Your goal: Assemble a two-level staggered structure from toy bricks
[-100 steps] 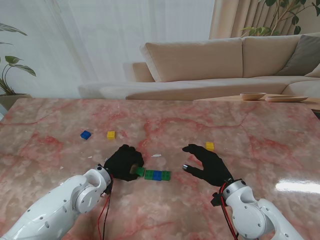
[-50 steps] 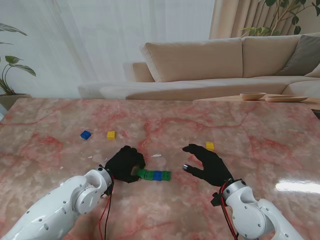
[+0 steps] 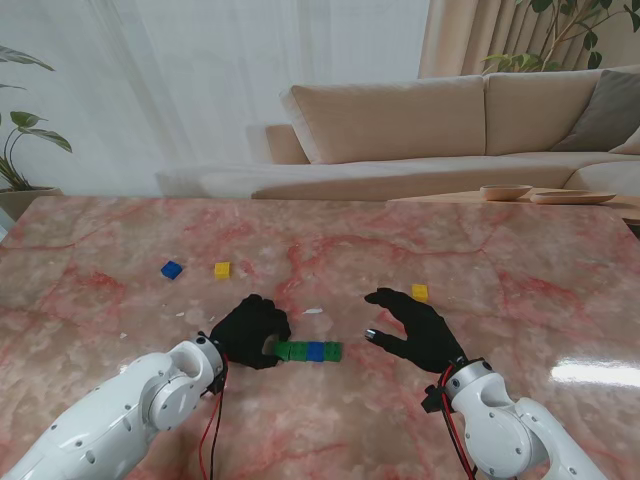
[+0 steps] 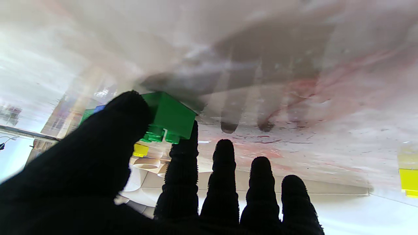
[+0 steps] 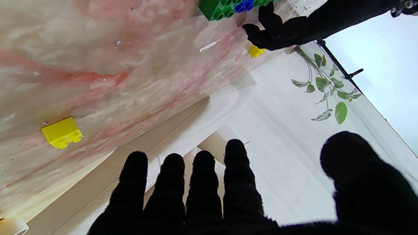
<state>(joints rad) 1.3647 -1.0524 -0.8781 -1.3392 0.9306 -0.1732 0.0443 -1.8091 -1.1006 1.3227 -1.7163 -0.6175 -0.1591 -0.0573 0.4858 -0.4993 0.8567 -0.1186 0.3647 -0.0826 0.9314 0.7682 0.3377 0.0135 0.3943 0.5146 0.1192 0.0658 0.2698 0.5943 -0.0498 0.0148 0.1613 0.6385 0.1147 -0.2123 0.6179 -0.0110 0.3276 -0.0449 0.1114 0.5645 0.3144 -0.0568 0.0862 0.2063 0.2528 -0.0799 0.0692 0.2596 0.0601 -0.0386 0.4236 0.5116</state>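
Since 1 second ago, left hand (image 3: 250, 332) has slid its pinched green brick (image 4: 169, 118) against the brick row (image 3: 315, 351) at bench centre. Right hand (image 3: 420, 328), at 3 o'clock, hovers released. Press ends flush before letting go.

pink-veined marble table (image 3: 500, 260), green-blue brick row (image 3: 308, 351)

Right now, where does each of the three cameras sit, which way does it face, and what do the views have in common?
Stand view: above the shoulders, looking down at the marble table; both arms, left hand, right hand show.
Left wrist view: looks along the left hand's fingers, upside down; thumb and forefinger pinch the end green brick.
Right wrist view: looks along the open right hand, upside down, toward the curtain.
Shared: the green-and-blue brick row appears in all three.
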